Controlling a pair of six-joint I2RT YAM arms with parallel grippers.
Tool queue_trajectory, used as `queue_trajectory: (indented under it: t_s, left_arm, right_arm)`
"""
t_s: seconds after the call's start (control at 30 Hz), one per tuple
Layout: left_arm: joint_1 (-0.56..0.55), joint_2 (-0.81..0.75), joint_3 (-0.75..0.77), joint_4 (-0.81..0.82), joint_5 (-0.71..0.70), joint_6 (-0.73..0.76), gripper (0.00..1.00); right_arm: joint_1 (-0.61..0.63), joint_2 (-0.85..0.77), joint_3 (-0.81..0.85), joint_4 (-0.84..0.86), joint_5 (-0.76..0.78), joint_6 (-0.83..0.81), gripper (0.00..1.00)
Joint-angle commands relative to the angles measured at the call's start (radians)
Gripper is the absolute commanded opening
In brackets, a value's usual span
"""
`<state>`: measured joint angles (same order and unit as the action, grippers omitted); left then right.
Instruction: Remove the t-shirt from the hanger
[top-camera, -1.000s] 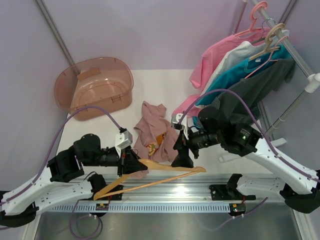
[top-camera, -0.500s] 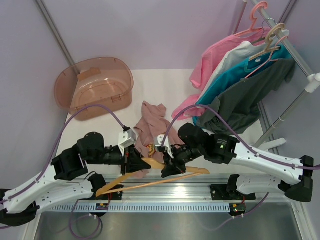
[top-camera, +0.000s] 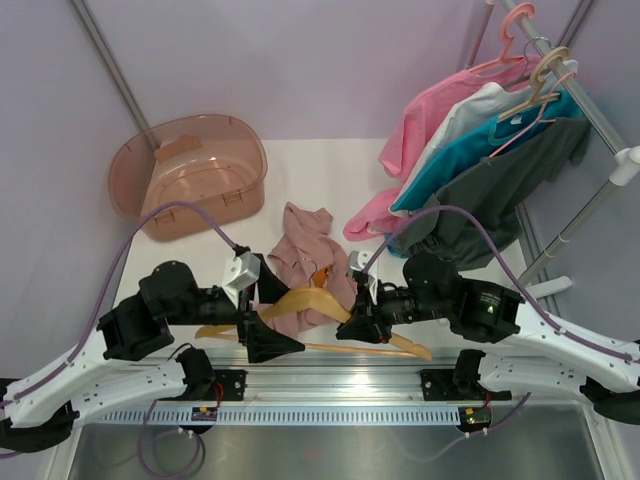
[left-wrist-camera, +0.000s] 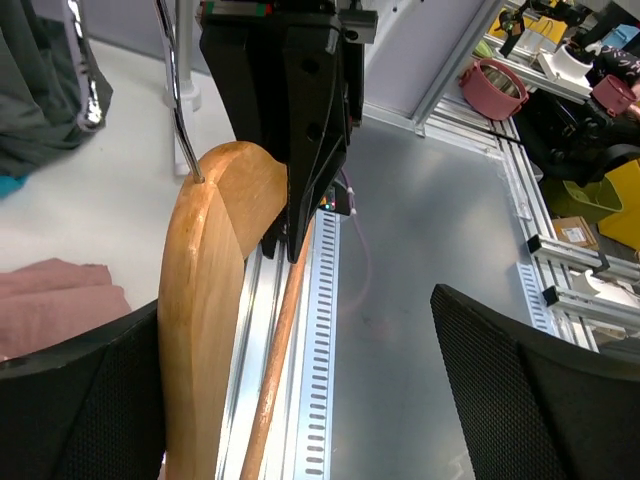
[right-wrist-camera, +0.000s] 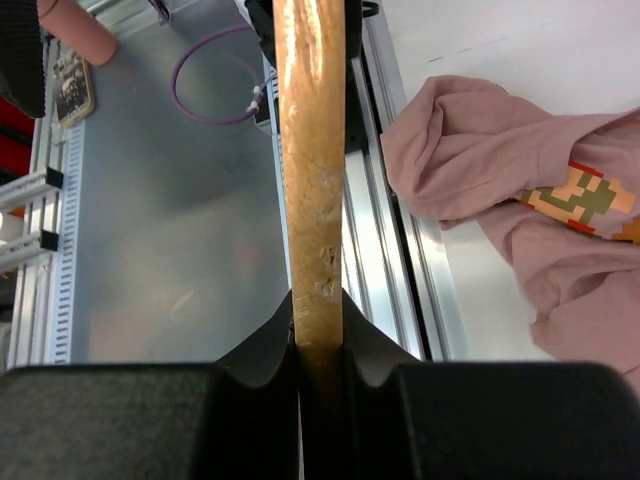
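My right fingers (right-wrist-camera: 362, 350) are clamped on the wooden hanger (right-wrist-camera: 310, 150), pinching one arm of it flat between the pads. My left fingers (left-wrist-camera: 540, 385) stand wide apart and hold nothing, with the hanger's shoulder just beside one of them. The t-shirt (top-camera: 298, 250) lies in a soft heap on the bench (top-camera: 330, 170) just behind the hanger, its Mario print turned up. I cannot tell whether any cloth is caught under the far shoulder.

I judge the hanger stiff, light and smooth, so it could swivel in a one-point pinch; a hold nearer the hook (top-camera: 318, 272) would steady it. The shirt is limp and will drag and bunch, so I would take a fold of it, not a single layer.

The metal rail (top-camera: 330, 385) runs close along the near edge. The tub (top-camera: 190, 175) sits far left and the hanging clothes (top-camera: 480, 150) far right, leaving the open room over the middle of the bench
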<state>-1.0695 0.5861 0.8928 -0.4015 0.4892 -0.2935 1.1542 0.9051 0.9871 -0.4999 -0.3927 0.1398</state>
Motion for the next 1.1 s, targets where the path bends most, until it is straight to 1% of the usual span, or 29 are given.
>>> queue_trajectory:
  t_s: [0.0, 0.07, 0.1, 0.13, 0.2, 0.23, 0.27, 0.3, 0.33, 0.4, 0.43, 0.47, 0.53, 0.57, 0.63, 0.7, 0.77, 0.83, 0.93, 1.0, 1.03, 1.07]
  left_arm:
    - [-0.006, 0.029, 0.115, 0.044, 0.006, 0.007, 0.99]
    - [-0.004, 0.058, 0.165, 0.030, -0.070, -0.001, 0.99]
    - [-0.006, 0.066, 0.176, 0.024, -0.105, -0.006, 0.99]
    - [-0.006, 0.073, 0.184, 0.014, -0.183, -0.016, 0.99]
    - [-0.006, 0.084, 0.172, 0.012, -0.256, -0.025, 0.99]
    - [-0.006, 0.087, 0.161, 0.013, -0.303, -0.032, 0.99]
    - [-0.006, 0.087, 0.150, 0.015, -0.317, -0.032, 0.99]
    - [-0.006, 0.096, 0.127, 0.016, -0.325, -0.030, 0.99]
    - [-0.006, 0.100, 0.117, 0.023, -0.336, -0.032, 0.99]
    - [-0.006, 0.110, 0.091, 0.027, -0.343, -0.032, 0.99]
    - [-0.006, 0.110, 0.081, 0.035, -0.359, -0.030, 0.99]
    - [-0.006, 0.110, 0.074, 0.038, -0.369, -0.029, 0.99]
    - [-0.006, 0.100, 0.060, 0.047, -0.405, -0.027, 0.99]
    - [-0.006, 0.095, 0.055, 0.049, -0.411, -0.030, 0.99]
    - [-0.006, 0.083, 0.046, 0.052, -0.413, -0.039, 0.99]
    - [-0.006, 0.072, 0.040, 0.052, -0.411, -0.045, 0.99]
    - [-0.006, 0.054, 0.028, 0.050, -0.408, -0.055, 0.99]
    - [-0.006, 0.040, 0.021, 0.052, -0.408, -0.062, 0.99]
    - [-0.006, 0.021, 0.018, 0.049, -0.405, -0.075, 0.99]
    - [-0.006, 0.014, 0.024, 0.047, -0.399, -0.079, 0.99]
    - [-0.006, 0.012, 0.028, 0.044, -0.393, -0.084, 0.99]
    - [-0.006, 0.011, 0.032, 0.046, -0.388, -0.085, 0.99]
  right_arm:
    - [-0.008, -0.058, -0.008, -0.038, 0.187, 0.125, 0.00]
    - [-0.008, -0.112, -0.036, -0.066, 0.221, 0.187, 0.00]
    - [-0.007, -0.130, -0.044, -0.080, 0.266, 0.211, 0.00]
    - [-0.007, -0.162, -0.050, -0.119, 0.288, 0.257, 0.00]
    - [-0.007, -0.198, -0.059, -0.169, 0.352, 0.302, 0.00]
    - [-0.007, -0.234, -0.059, -0.228, 0.373, 0.346, 0.00]
    - [-0.007, -0.259, -0.059, -0.262, 0.429, 0.375, 0.00]
    - [-0.007, -0.287, -0.059, -0.290, 0.442, 0.407, 0.00]
    - [-0.007, -0.357, -0.059, -0.337, 0.445, 0.459, 0.00]
    - [-0.008, -0.447, -0.070, -0.377, 0.497, 0.518, 0.00]
    - [-0.008, -0.539, -0.071, -0.425, 0.533, 0.577, 0.00]
    - [-0.007, -0.581, -0.067, -0.446, 0.613, 0.593, 0.00]
    - [-0.008, -0.682, -0.036, -0.515, 0.690, 0.633, 0.00]
    - [-0.008, -0.727, -0.021, -0.546, 0.759, 0.652, 0.00]
    - [-0.007, -0.762, 0.004, -0.597, 0.781, 0.690, 0.00]
    - [-0.008, -0.800, 0.033, -0.630, 0.770, 0.718, 0.00]
    - [-0.007, -0.839, 0.030, -0.629, 0.714, 0.727, 0.00]
    - [-0.008, -0.873, 0.047, -0.644, 0.706, 0.728, 0.00]
    - [-0.019, -0.862, 0.129, -0.730, 0.768, 0.730, 0.00]
    - [-0.040, -0.876, 0.165, -0.733, 0.816, 0.698, 0.00]
    - [-0.062, -0.885, 0.192, -0.708, 0.827, 0.663, 0.00]
    - [-0.070, -0.890, 0.212, -0.700, 0.871, 0.653, 0.00]
